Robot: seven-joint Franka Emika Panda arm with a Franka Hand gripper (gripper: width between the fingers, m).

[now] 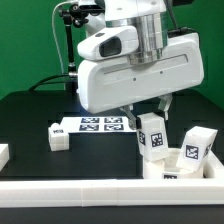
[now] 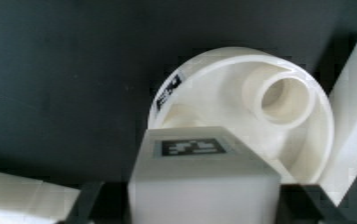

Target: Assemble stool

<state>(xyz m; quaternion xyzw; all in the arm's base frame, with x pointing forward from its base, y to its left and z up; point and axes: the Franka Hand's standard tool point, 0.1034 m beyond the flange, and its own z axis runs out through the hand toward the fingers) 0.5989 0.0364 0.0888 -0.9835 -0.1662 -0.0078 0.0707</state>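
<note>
An upright white stool leg [image 1: 152,135] with a black-and-white tag stands at the front of the table, toward the exterior view's right. My gripper [image 1: 148,112] is down over its top. In the wrist view the leg [image 2: 201,175] fills the gap in my gripper [image 2: 205,205]. Both dark fingers [image 2: 104,200] press its sides, so the jaws are shut on it. Just beyond it lies the round rimmed seat [image 2: 255,100] with a hole in its face. A second leg [image 1: 197,142] stands on the exterior view's right, and a third leg [image 1: 57,132] lies on the exterior view's left.
The marker board [image 1: 100,123] lies flat behind the held leg. A long white rail [image 1: 90,190] runs along the front edge of the black table. Part of another white piece [image 1: 3,153] shows at the exterior view's left edge. The arm's white body hides the space above the legs.
</note>
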